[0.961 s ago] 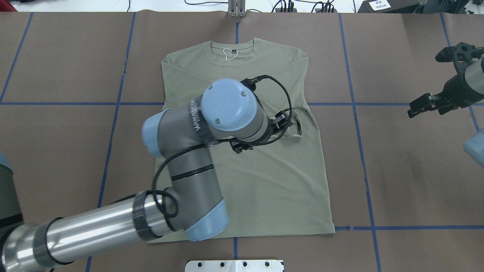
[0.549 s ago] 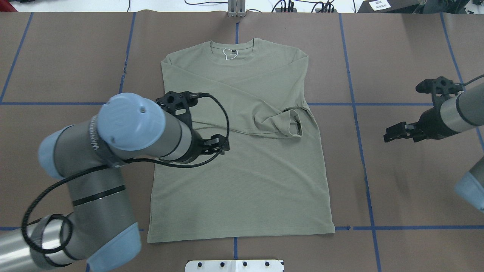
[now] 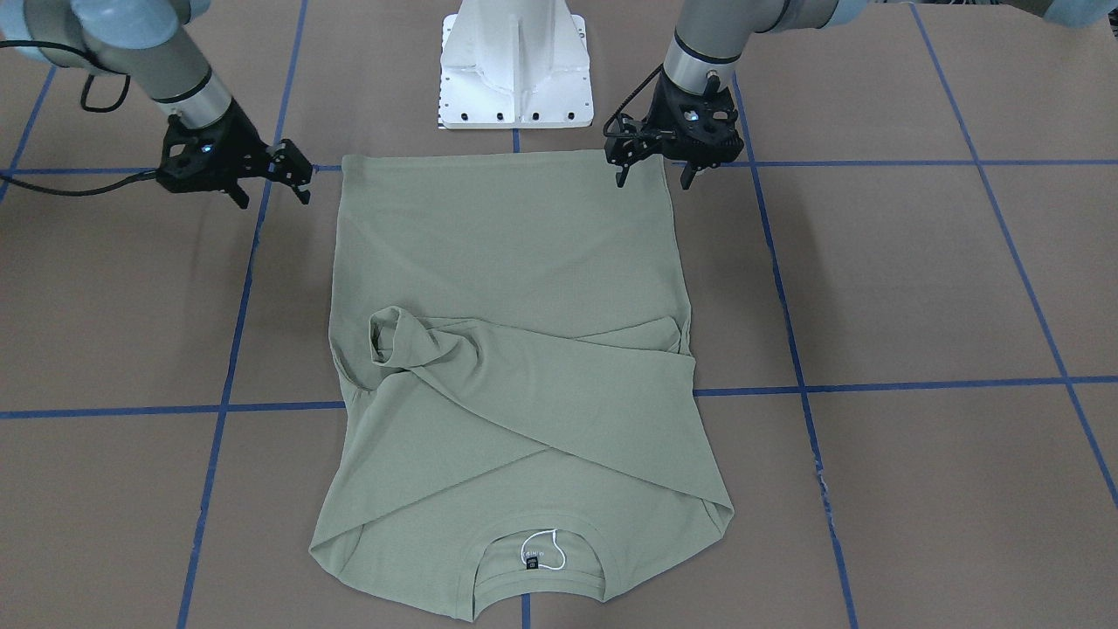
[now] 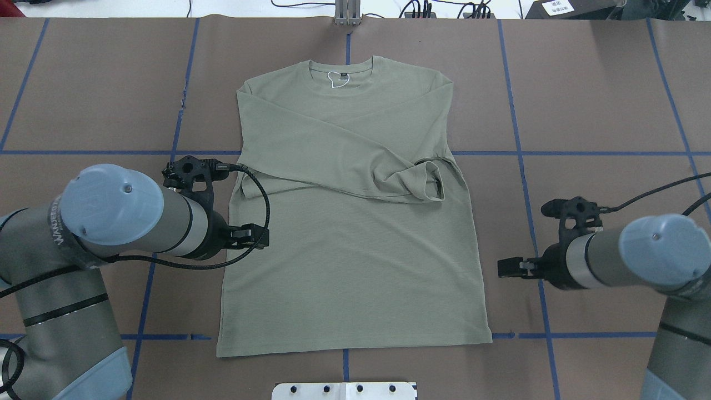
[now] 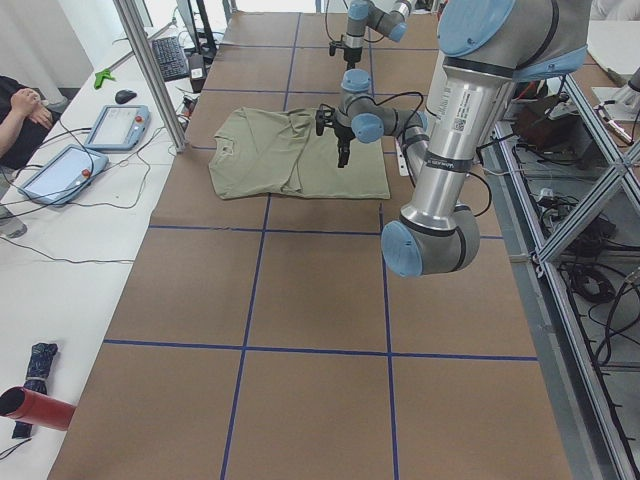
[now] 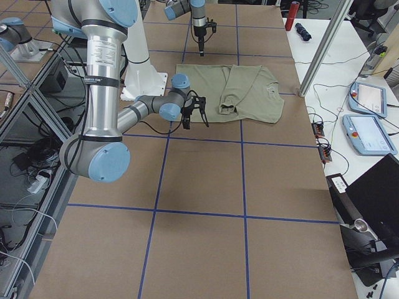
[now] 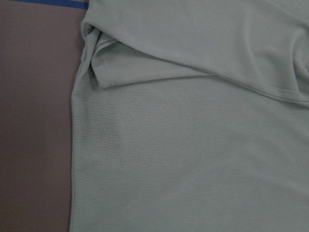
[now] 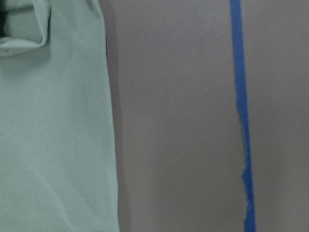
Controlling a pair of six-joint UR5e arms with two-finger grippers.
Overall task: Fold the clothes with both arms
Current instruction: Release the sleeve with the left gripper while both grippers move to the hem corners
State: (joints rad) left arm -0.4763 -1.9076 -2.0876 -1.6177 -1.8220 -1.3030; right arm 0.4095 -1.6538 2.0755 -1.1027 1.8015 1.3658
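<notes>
The sage-green shirt (image 4: 355, 266) lies flat, collar away from the robot, and also shows in the front view (image 3: 507, 245). Both sleeves are folded across the chest. One cuff (image 4: 427, 183) lies bunched by the right edge. The other cuff (image 7: 104, 72) lies by the left edge. The black label and string loop (image 4: 336, 81) sit at the collar. My left gripper (image 3: 652, 179) is open and empty, raised over the shirt's left edge (image 4: 239, 240). My right gripper (image 3: 272, 194) is open and empty, just off the shirt's right edge (image 4: 527, 268).
The brown table (image 4: 600, 111) is marked with blue tape lines (image 8: 241, 121). The white pedestal base (image 3: 515, 61) stands at the near edge. A metal post (image 4: 347, 14) stands at the far edge. A side desk holds tablets (image 5: 115, 125), and a person (image 5: 20, 110) sits there.
My left arm pulled back from the shirt's middle to its left edge, nearer the robot. My right arm came in from the far right to the shirt's right edge. The shirt has not moved.
</notes>
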